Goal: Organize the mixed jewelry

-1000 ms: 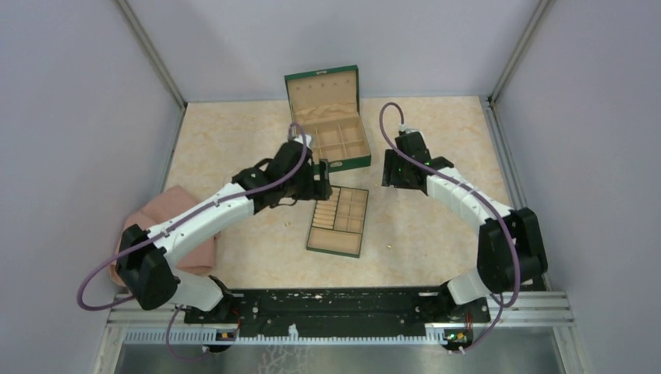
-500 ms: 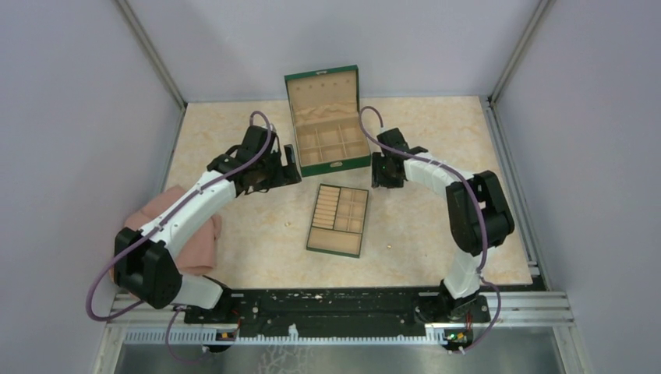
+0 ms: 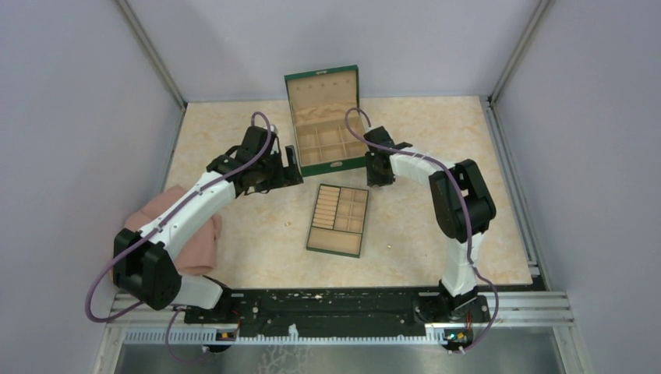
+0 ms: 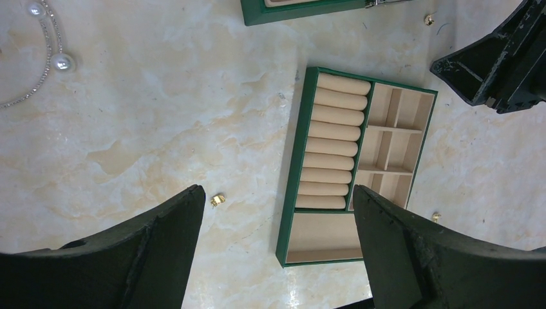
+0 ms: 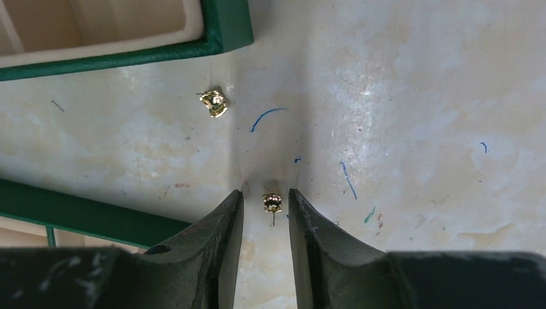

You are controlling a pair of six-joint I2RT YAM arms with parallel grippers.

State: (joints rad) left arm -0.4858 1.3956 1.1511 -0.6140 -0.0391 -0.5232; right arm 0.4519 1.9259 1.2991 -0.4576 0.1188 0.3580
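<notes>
Though untouched, gold stud, between right gripper fingertips

Shiny gold metal stud on glossy marbled tabletop.

We read no text, label or number; blue pen strokes on the worktop beside the green box spell nothing.

The right hand pointed down at the marbled tabletop. Its two dark fingers stood a narrow gap apart, with a tiny gold stud earring between the tips, touching neither. A second gold earring lay near the green box corner.
</notes>
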